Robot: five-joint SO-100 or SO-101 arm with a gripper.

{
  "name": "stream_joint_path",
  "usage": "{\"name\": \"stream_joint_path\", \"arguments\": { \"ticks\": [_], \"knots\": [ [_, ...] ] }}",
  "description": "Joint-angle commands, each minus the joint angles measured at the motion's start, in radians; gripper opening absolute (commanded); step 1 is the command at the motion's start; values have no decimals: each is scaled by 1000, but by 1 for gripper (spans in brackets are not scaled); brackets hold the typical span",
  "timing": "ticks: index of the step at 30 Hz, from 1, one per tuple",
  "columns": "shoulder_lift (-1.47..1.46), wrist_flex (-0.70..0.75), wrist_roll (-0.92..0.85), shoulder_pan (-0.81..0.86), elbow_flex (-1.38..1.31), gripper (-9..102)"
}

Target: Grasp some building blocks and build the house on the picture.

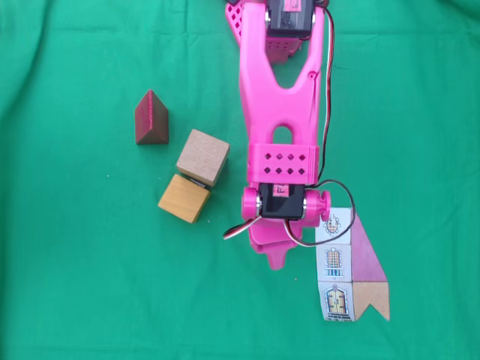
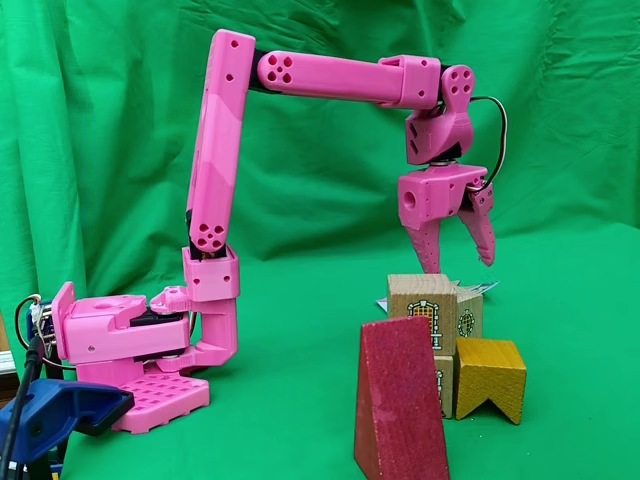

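From the side I see my gripper (image 2: 461,263) hanging in the air with its fingers spread and nothing between them, beyond the tan cube (image 2: 420,310) that sits on another block. Looking down, that tan cube (image 1: 203,156) overlaps the orange-yellow cube (image 1: 184,198), the dark red prism (image 1: 151,118) stands apart up-left of them, and the picture (image 1: 350,266) lies right of the arm in this view. Bare green cloth (image 1: 75,285) stretches wide left and below the blocks.
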Motion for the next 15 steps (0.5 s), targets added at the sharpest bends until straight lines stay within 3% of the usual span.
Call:
{"name": "stream_joint_path", "arguments": {
  "ticks": [1,15],
  "knots": [
    [3,5,-6,-3,-21,41],
    [-54,2,-6,-54,-29,41]
  ]
}}
